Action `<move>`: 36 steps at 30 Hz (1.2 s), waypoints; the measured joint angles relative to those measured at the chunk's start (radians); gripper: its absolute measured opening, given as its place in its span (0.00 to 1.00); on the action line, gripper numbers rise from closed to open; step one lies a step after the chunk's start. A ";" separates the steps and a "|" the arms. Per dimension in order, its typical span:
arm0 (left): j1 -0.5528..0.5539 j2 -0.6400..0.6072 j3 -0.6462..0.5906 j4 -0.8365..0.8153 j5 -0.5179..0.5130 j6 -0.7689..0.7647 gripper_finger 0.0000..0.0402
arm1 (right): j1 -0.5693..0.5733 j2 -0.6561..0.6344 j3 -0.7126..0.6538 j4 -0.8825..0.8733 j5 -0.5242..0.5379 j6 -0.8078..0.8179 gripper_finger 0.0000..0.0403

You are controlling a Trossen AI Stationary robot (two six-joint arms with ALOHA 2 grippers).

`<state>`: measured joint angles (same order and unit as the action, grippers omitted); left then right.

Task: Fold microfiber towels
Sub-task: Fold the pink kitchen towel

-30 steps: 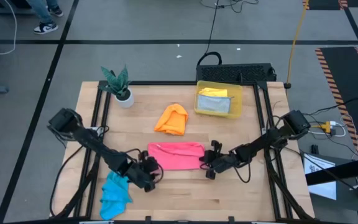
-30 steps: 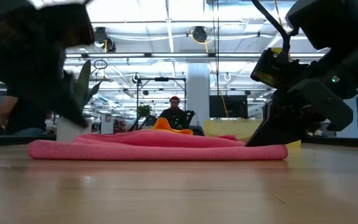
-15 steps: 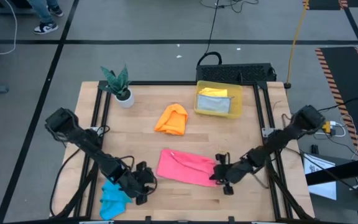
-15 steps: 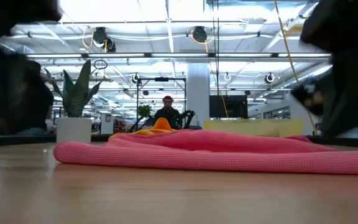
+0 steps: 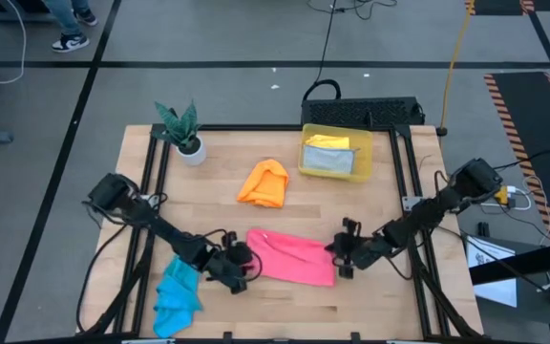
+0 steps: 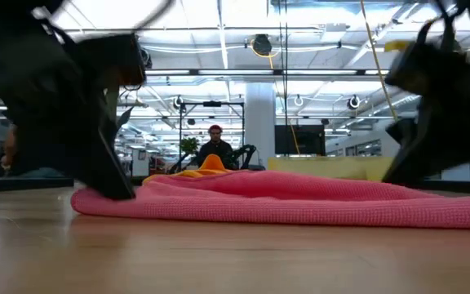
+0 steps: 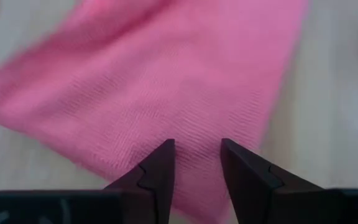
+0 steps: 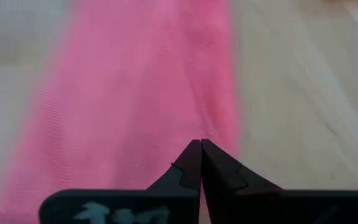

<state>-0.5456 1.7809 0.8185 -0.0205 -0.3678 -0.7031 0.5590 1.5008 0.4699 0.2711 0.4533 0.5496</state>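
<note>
The pink towel lies folded in a long strip on the table's near middle, slanting a little; it also shows in the low view. My left gripper is open at the strip's left end, its fingers low over the pink cloth. My right gripper is shut at the strip's right end, its tips over the cloth's edge. The blue towel lies crumpled at the near left. The orange towel lies bunched at the far middle. The yellow and grey towels lie in the bin. My left gripper has its open fingers pointing slantwise down over the pink towel's left end; I cannot tell whether they touch it. My right gripper holds its shut tips over the towel's right end; I cannot tell whether they touch it.
A small potted plant stands at the far left corner. The translucent yellow bin stands at the far right. Bare wood shows along the near edge and between the orange towel and the pink one. A person sits in the room beyond.
The pink towel has slid toward the table's near right and turned to a slight slant, drawn along as my right gripper moved that way. My right gripper then came back a little toward the far edge. My left gripper dipped toward the near edge, then moved right to the towel's left end.
</note>
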 joint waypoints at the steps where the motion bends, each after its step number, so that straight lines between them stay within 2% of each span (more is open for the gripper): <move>1: 0.009 0.018 0.002 0.015 0.011 -0.009 0.33 | -0.008 0.001 -0.019 -0.005 0.021 0.024 0.00; 6: 0.010 0.028 0.007 -0.025 0.038 -0.087 0.33 | -0.029 -0.018 -0.089 -0.039 0.129 0.154 0.00; 10: -0.012 0.011 0.003 -0.022 0.029 -0.088 0.33 | -0.010 -0.051 -0.104 -0.079 0.131 0.200 0.00; 15: -0.022 0.000 0.001 0.005 0.026 -0.091 0.33 | 0.022 -0.119 -0.105 -0.078 0.123 0.161 0.00; 19: -0.012 0.002 0.000 0.080 0.013 -0.061 0.33 | 0.036 -0.158 -0.105 0.000 0.118 0.083 0.00; 24: 0.029 0.002 0.000 0.155 -0.035 -0.020 0.33 | 0.037 -0.132 -0.105 0.172 0.041 -0.035 0.00; 28: 0.092 0.000 0.001 0.215 -0.056 0.041 0.33 | 0.010 -0.096 -0.105 0.164 0.042 -0.018 0.00; 31: 0.145 0.000 0.001 0.177 -0.025 0.059 0.33 | -0.009 -0.062 -0.105 0.134 0.041 0.015 0.00; 36: 0.192 0.000 0.001 -0.013 -0.053 -0.015 0.33 | -0.023 -0.019 -0.104 0.072 0.043 0.063 0.00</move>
<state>-0.3540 1.7809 0.8196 -0.0337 -0.4204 -0.7185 0.5357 1.4815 0.3656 0.3433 0.4965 0.6129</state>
